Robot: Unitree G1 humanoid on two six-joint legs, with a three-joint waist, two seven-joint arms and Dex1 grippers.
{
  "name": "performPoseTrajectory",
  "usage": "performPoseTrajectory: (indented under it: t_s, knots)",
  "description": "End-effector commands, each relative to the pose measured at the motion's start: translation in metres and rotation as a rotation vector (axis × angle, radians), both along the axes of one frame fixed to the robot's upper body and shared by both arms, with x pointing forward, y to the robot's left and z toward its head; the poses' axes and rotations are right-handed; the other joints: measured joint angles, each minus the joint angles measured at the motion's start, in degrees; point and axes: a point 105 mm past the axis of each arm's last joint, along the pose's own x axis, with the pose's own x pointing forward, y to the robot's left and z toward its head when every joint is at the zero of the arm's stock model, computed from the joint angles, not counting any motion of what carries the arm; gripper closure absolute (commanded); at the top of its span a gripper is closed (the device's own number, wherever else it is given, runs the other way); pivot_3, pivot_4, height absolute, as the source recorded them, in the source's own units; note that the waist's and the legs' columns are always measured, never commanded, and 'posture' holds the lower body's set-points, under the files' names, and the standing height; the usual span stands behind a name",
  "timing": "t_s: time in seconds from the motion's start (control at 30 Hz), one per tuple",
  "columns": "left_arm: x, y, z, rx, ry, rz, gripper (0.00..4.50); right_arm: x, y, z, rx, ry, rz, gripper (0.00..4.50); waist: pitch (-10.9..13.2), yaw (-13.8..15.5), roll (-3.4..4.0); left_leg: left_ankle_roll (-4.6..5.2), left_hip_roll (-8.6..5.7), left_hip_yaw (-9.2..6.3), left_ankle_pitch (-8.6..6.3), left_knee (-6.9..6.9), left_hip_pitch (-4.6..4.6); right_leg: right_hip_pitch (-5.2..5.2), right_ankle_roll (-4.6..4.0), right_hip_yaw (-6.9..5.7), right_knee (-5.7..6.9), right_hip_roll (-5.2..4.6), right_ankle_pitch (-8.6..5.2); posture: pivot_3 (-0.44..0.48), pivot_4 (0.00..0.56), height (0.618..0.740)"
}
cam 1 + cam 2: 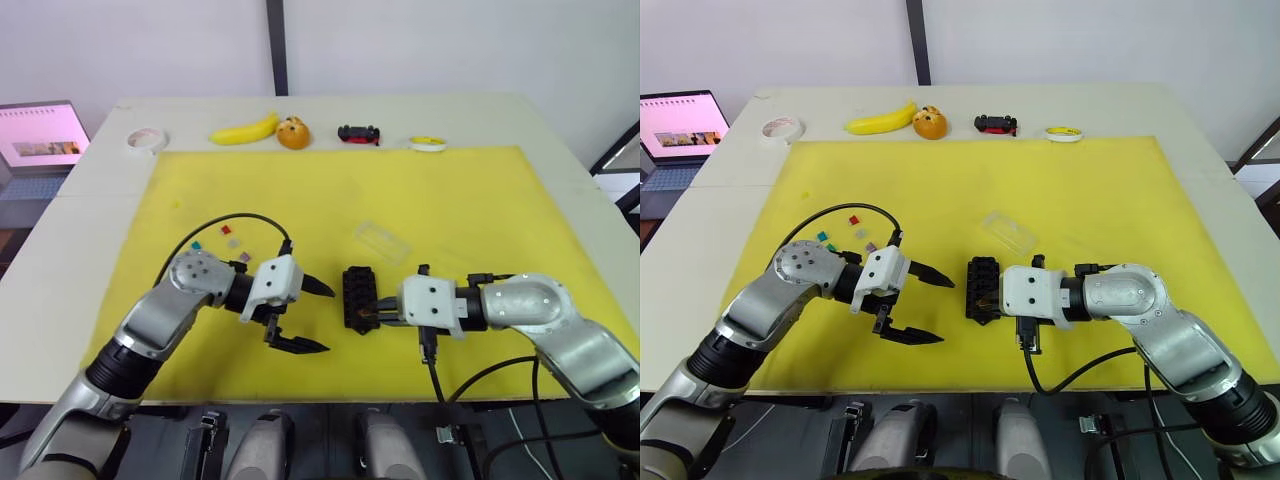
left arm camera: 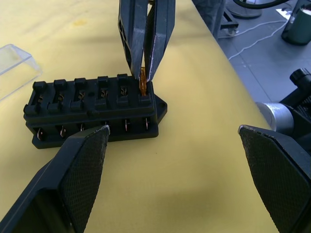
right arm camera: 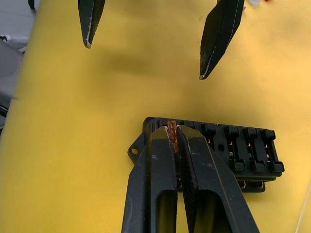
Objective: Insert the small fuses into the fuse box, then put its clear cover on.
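1. While the right gripper (image 3: 173, 138) pinches an orange fuse (image 2: 143, 82) between its clenched fingers, the fuse sits at the end slot of the fuse box (image 1: 358, 296), at the end nearest the robot.
2. Left gripper (image 1: 308, 318) hangs just left of the fuse box, fingers spread wide and holding nothing.
3. Fuse box lies on the yellow mat (image 1: 450, 200) between the two grippers; its other slots appear unfilled.
4. Clear cover (image 1: 382, 241) lies on the mat just beyond the fuse box, apart from it.
5. Remaining small fuses (image 1: 852, 219) lie scattered on the mat near the left arm.
6. Along the surface's far edge: tape roll (image 1: 146, 140), banana (image 1: 245, 131), toy car (image 1: 359, 134).
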Motion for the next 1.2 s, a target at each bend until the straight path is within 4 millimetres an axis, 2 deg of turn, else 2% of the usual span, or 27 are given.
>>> performPoseTrajectory:
  t_s: [0.03, 0.2, 0.67, 0.77, 0.83, 0.93, 1.07, 1.17, 1.2]
  knots:
    - [0.001, -0.002, 0.008, -0.014, -0.04, -0.009, 0.02, -0.004, 0.005, 0.005, 0.022, -0.025, 0.016, 4.5, 0.0, 0.0, 0.0, 0.01, 0.0, 0.0, -0.01, 0.02, 0.0, 0.01, 0.0, 0.0, 0.0, 0.0, 0.0, 0.0, 0.15, 0.74]
    - [0.002, -0.004, 0.009, -0.02, -0.048, -0.008, 0.02, -0.005, 0.003, -0.004, 0.013, 0.0, 0.008, 4.5, 0.0, 0.0, 0.0, 0.03, 0.0, 0.0, -0.02, 0.07, 0.0, 0.03, 0.0, 0.0, 0.01, 0.01, 0.0, 0.0, 0.15, 0.74]
    - [0.003, -0.006, 0.007, -0.023, -0.053, -0.009, 0.02, -0.005, 0.0, -0.006, 0.02, 0.009, -0.014, 4.5, 0.0, 0.0, 0.01, 0.07, 0.0, -0.01, -0.04, 0.15, 0.0, 0.08, 0.0, -0.01, 0.02, 0.01, 0.0, 0.0, 0.15, 0.74]
    - [0.004, -0.006, 0.007, -0.023, -0.055, -0.009, 0.0, -0.005, 0.003, 0.005, 0.061, -0.005, -0.017, 3.42, 0.0, 0.0, 0.01, 0.07, 0.0, -0.01, -0.04, 0.15, 0.0, 0.08, 0.0, -0.01, 0.02, 0.01, 0.0, 0.0, 0.15, 0.74]
    - [0.005, -0.006, 0.006, -0.022, -0.056, -0.009, 0.0, -0.005, 0.004, 0.015, 0.109, -0.011, -0.028, 2.5, 0.0, 0.0, 0.01, 0.07, 0.0, -0.01, -0.04, 0.15, 0.0, 0.07, 0.0, -0.01, 0.02, 0.01, 0.0, 0.0, 0.15, 0.74]
    - [0.005, -0.006, 0.006, -0.023, -0.058, -0.011, 0.0, -0.009, 0.002, 0.024, 0.173, 0.032, -0.042, 2.5, 0.0, 0.0, 0.01, 0.07, 0.0, -0.02, -0.04, 0.15, 0.0, 0.07, 0.0, -0.01, 0.03, 0.01, 0.0, 0.0, 0.15, 0.74]
    - [0.005, -0.007, 0.005, -0.026, -0.061, -0.017, 0.0, -0.008, 0.002, 0.021, 0.232, 0.088, -0.062, 2.5, 0.0, 0.0, 0.0, 0.09, 0.0, -0.02, -0.05, 0.17, 0.0, 0.1, 0.0, -0.02, 0.03, 0.0, 0.0, 0.0, 0.15, 0.74]
    - [0.005, -0.009, 0.005, -0.031, -0.063, -0.021, 0.0, -0.007, 0.005, 0.018, 0.319, 0.153, -0.079, 3.33, 0.0, 0.0, 0.01, 0.09, 0.0, -0.02, -0.06, 0.18, 0.0, 0.09, 0.0, -0.02, 0.03, 0.01, 0.0, 0.0, 0.15, 0.74]
    - [0.005, -0.009, 0.005, -0.033, -0.064, -0.021, 0.0, -0.007, 0.006, 0.017, 0.335, 0.17, -0.079, 3.86, 0.0, 0.0, 0.01, 0.1, 0.0, -0.01, -0.06, 0.18, 0.0, 0.09, 0.0, -0.01, 0.04, 0.01, 0.0, 0.0, 0.15, 0.74]
